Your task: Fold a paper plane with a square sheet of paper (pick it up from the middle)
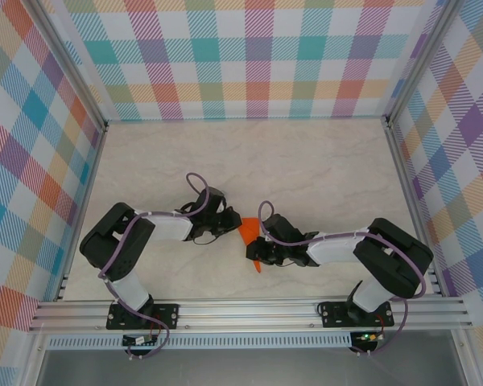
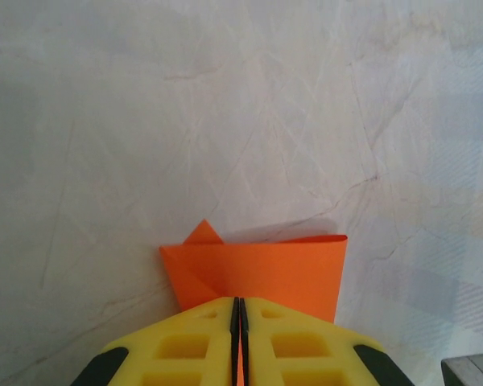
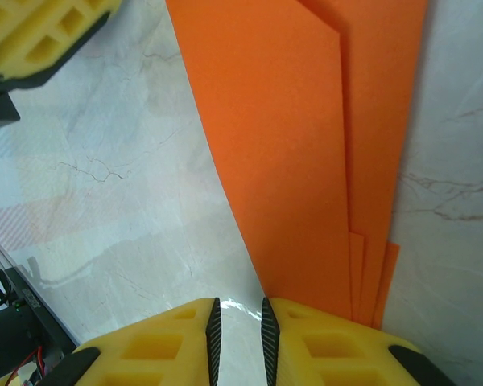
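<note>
Pinching the folded square sheet of paper at its far left corner, the left gripper is clamped flat on it. The right gripper stands a slit apart, empty; the paper's long axis runs ahead from beside one finger.

A pale, marble-patterned surface with faint grey-brown veins and light creases makes up the floor of the enclosure. Walls printed in a pastel check of teal, orange, purple and pink stand along its far, left and right sides. A slanting aluminium post marks the far left corner, and a ribbed aluminium rail crosses the near edge.
</note>
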{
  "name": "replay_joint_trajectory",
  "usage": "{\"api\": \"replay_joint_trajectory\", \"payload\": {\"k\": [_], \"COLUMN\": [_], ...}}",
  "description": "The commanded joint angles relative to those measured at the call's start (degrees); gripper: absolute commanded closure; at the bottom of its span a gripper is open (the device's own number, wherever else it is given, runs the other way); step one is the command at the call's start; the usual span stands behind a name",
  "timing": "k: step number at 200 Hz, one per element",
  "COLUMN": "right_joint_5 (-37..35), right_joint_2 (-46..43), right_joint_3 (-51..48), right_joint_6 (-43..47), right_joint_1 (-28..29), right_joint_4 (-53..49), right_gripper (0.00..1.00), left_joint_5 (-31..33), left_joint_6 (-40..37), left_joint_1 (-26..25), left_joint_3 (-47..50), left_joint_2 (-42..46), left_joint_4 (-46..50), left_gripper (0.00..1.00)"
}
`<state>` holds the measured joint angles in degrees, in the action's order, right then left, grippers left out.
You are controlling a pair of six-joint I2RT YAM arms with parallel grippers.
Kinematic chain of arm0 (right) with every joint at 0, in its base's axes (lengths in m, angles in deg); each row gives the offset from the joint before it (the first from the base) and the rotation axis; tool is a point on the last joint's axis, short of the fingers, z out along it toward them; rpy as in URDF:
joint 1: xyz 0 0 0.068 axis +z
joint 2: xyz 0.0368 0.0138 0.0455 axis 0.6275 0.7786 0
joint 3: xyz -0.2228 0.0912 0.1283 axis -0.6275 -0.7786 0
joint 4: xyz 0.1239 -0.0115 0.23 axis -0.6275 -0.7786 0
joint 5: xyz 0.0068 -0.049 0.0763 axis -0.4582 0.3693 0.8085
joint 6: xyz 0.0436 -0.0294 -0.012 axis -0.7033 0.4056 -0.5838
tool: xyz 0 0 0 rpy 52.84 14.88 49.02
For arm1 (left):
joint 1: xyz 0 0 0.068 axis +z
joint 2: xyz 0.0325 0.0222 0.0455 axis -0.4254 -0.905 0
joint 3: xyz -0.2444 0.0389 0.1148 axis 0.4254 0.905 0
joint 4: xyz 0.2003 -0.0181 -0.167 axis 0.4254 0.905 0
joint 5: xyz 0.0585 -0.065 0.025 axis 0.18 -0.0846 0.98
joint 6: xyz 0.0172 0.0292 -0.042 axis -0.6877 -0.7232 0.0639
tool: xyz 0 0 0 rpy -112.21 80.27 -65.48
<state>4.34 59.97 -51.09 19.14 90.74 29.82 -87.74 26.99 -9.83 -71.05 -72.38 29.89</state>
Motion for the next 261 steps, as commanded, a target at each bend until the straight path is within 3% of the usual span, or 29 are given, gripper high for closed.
{"api": "replay_joint_trajectory", "payload": {"k": [1,86,179,223,261], "right_joint_5": [-2.1,-2.3,-2.1,-2.5,-8.4], "right_joint_2": [1.1,-0.3,-0.3,-5.4,-15.7], "right_joint_3": [-3.4,-3.6,0.0,6.2,7.8], "right_joint_6": [0.6,0.9,2.3,4.6,6.6], "right_joint_1": [0.4,0.4,0.4,0.4,-2.2], "right_joint_4": [-10.9,-11.7,-13.2,-17.8,-26.7], "right_gripper": [0.76,0.75,0.72,0.65,0.57], "left_joint_5": [2.5,3.8,2.8,-0.2,4.2], "left_joint_6": [0.0,-2.4,-13.8,-13.3,-9.9], "left_joint_1": [0.2,2.0,7.7,7.3,5.2], "left_joint_3": [-2.1,-3.9,-18.8,-21.2,-18.5], "left_joint_2": [-1.8,-5.1,-3.6,5.7,13.4], "left_joint_4": [1.1,3.9,20.9,26.6,37.0], "left_gripper": [0.88,0.88,0.85,0.76,0.6]}}
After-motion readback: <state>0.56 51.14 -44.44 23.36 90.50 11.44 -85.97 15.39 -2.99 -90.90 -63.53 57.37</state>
